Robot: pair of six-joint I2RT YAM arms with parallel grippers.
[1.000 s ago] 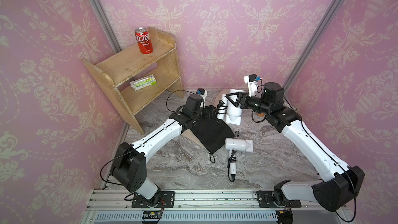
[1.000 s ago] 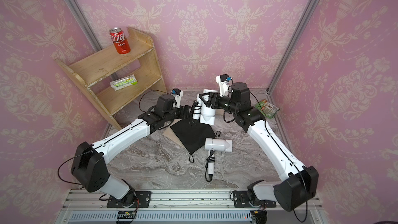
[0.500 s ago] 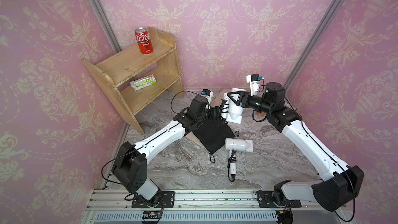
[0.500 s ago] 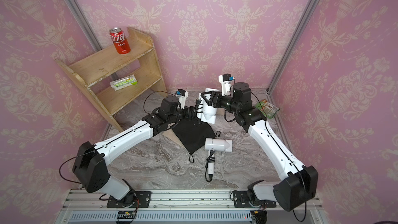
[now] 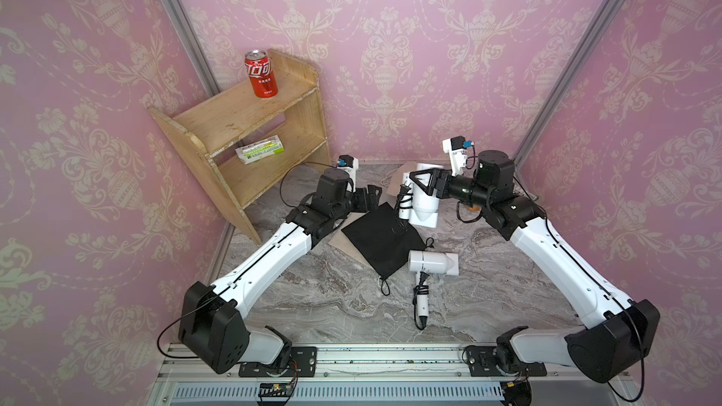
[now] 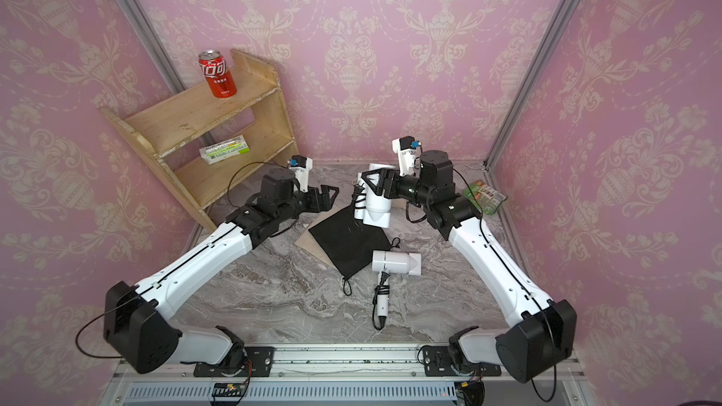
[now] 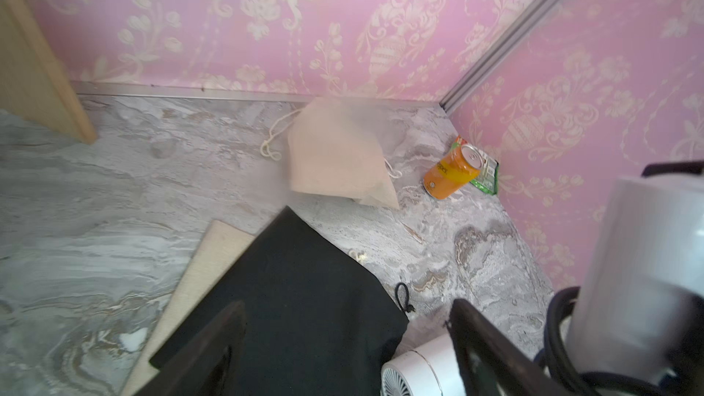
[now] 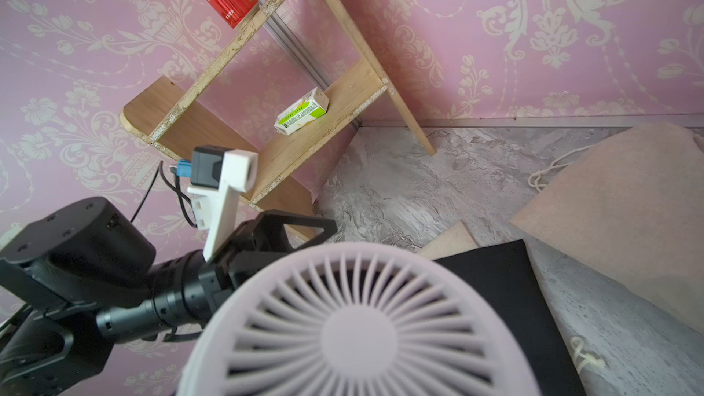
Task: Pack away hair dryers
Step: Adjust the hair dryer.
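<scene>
- Nearest us, the lying white dryer is resting on its side on the marble table. Its bundled cord is trailing toward the front edge, and no gripper is touching it.
- Just behind it, the black pouch is lying flat against that dryer's grille end and is overlapping a flat beige pouch.
- We are seeing the left gripper hanging over the black pouch's far corner, jaws spread wide with nothing between them. It is not touching the cloth.
- The right gripper is clamping the held white dryer around its upper barrel, jaws partway apart. The nozzle is pointing down at the pouch's far edge, with the cord bundle hanging beside it.
- Farthest back, a bulging beige pouch is sitting near the wall, with an orange can standing nearby.
</scene>
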